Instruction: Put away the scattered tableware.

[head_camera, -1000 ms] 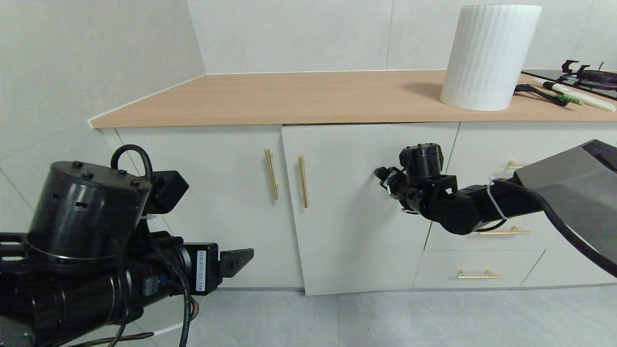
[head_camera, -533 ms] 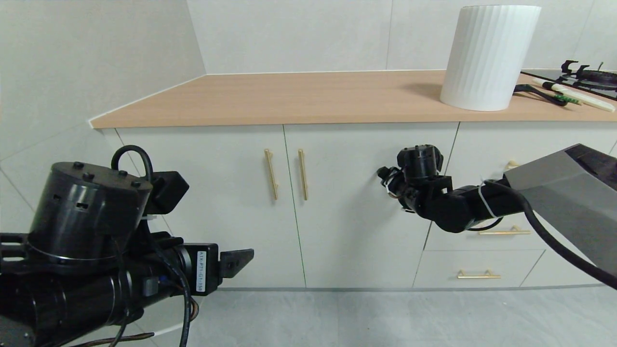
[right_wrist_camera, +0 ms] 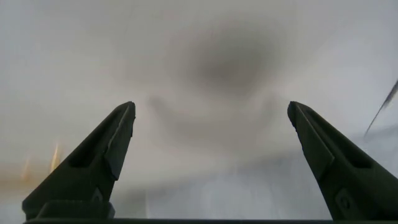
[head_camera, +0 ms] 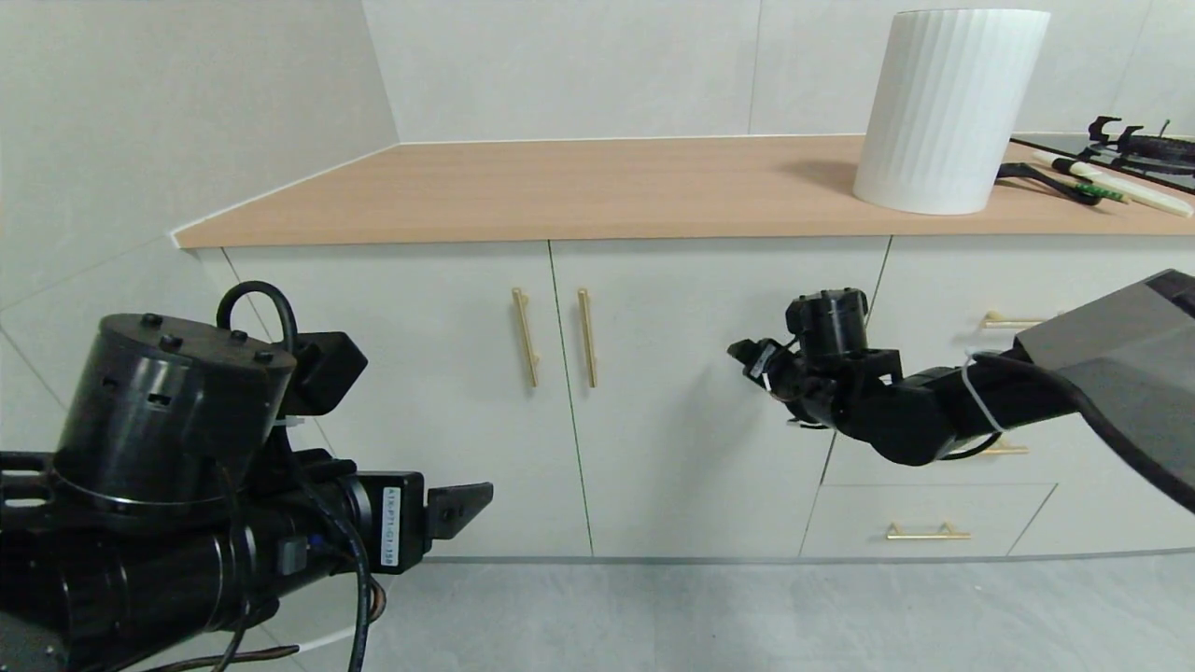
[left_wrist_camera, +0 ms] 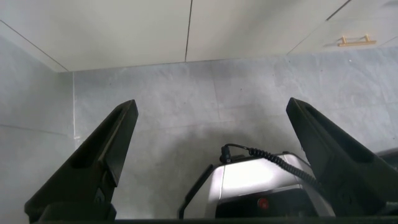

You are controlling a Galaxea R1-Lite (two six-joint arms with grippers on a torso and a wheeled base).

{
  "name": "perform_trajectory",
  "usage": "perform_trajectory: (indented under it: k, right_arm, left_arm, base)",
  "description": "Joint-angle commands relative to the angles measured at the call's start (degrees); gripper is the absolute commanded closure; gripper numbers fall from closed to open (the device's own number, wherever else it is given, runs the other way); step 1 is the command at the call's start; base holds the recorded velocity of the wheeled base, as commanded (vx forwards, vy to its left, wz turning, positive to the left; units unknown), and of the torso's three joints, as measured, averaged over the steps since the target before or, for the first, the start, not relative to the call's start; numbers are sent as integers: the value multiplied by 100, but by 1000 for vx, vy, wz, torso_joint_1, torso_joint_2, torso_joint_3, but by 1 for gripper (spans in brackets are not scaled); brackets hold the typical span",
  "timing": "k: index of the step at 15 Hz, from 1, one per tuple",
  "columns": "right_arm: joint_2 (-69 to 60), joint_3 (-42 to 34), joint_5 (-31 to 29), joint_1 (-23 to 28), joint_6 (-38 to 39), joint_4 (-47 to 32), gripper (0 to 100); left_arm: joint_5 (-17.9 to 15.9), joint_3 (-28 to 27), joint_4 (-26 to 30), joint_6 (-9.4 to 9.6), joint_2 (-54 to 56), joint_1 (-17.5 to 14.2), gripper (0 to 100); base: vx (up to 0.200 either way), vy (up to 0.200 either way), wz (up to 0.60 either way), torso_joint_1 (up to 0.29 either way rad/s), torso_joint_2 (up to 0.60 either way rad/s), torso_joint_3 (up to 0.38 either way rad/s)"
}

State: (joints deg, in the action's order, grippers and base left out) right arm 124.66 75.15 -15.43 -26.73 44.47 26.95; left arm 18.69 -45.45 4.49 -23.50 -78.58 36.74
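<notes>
Mid-frame, our right hand (head_camera: pixel 752 357), spread wide, empty, faces shut cabinet door (head_camera: pixel 691 439), likely for pushing; left hand (left_wrist_camera: pixel 211 106) open, empty, lower left.

Wooden countertop (head_camera: pixel 560 187), white cabinet doors (head_camera: pixel 653 420) with gold handles (head_camera: pixel 586 338), grey tiled floor (head_camera: pixel 747 616)

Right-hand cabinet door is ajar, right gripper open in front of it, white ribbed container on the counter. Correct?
Not quite: the right-hand cabinet door is shut, flush with its neighbour in the head view. The rest holds: the right gripper is open in front of it, and the white ribbed container stands on the counter.
</notes>
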Motion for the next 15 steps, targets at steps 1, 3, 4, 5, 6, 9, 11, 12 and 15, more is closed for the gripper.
perform_trajectory:
  k: [1, 3, 4, 5, 6, 9, 11, 12, 15]
  right_arm:
    - [-1023, -1099, 902, -95, -369, 20, 0]
    - [-1541, -1557, 1587, -95, -624, 20, 0]
    - [-1656, -1600, 1658, -86, -659, 20, 0]
    - [-1726, -1609, 1631, -86, -721, 20, 0]
    - [-1849, -1680, 1631, -78, -844, 20, 0]
    - [-2517, -2154, 1561, 10, -1380, 20, 0]
    - [-3396, -2576, 1429, 221, -1933, 20, 0]
    - [-3967, -2875, 1411, 327, -2136, 20, 0]
    - [-5338, -3868, 1078, 599, -2891, 20, 0]
  left_arm:
    - [3, 1, 0, 4, 1, 0, 0]
    - [3, 1, 0, 4, 1, 0, 0]
    - [3, 1, 0, 4, 9, 0, 0]
    - [3, 1, 0, 4, 9, 0, 0]
    - [3, 1, 0, 4, 36, 0, 0]
    - [3, -26, -9, 12, 282, -18, 0]
    - [3, -17, -9, 302, 800, -176, 0]
    - [3, 71, 0, 601, 1161, -299, 0]
    - [3, 792, -9, 1366, 2084, -475, 0]
  base:
    - [0, 0, 0, 0, 0, 0]
    - [0, 0, 0, 0, 0, 0]
    - [0, 0, 0, 0, 0, 0]
    - [0, 0, 0, 0, 0, 0]
    - [0, 0, 0, 0, 0, 0]
    - [0, 0, 0, 0, 0, 0]
    - [0, 0, 0, 0, 0, 0]
    - [0, 0, 0, 0, 0, 0]
    - [0, 0, 0, 0, 0, 0]
